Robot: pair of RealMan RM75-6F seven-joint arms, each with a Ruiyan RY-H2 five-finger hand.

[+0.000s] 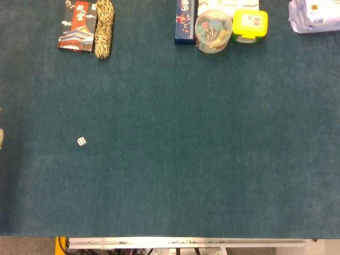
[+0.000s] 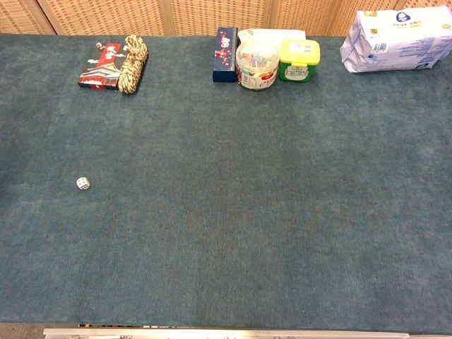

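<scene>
Neither hand shows in either view, so I cannot tell whether they are wide, narrow or holding anything; only a pale sliver [image 1: 1, 138] sits at the left edge of the head view, too little to name.

Nearest that edge lies one small white die [image 1: 81, 141] [image 2: 83, 183], alone on the left part of the green bench [image 1: 186, 159] [image 2: 247, 212], well apart from everything else.

Along the far edge I count one of each: a dark picture box [image 1: 78, 25] [image 2: 101, 65] with a coil of rope [image 1: 104, 27] [image 2: 132, 63] touching its right side; a narrow blue box [image 1: 185, 21] [image 2: 226, 44]; just beside it a clear round tub [image 1: 213, 32] [image 2: 256, 56] of coloured clips; a yellow-lidded pot [image 1: 249, 25] [image 2: 299, 59]; a white packet [image 1: 313, 16] [image 2: 395, 39] at far right.

The chest view shows the packet whole and a wicker panel [image 2: 212, 14] behind the bench; the head view crops both; nothing stands close around the die.
</scene>
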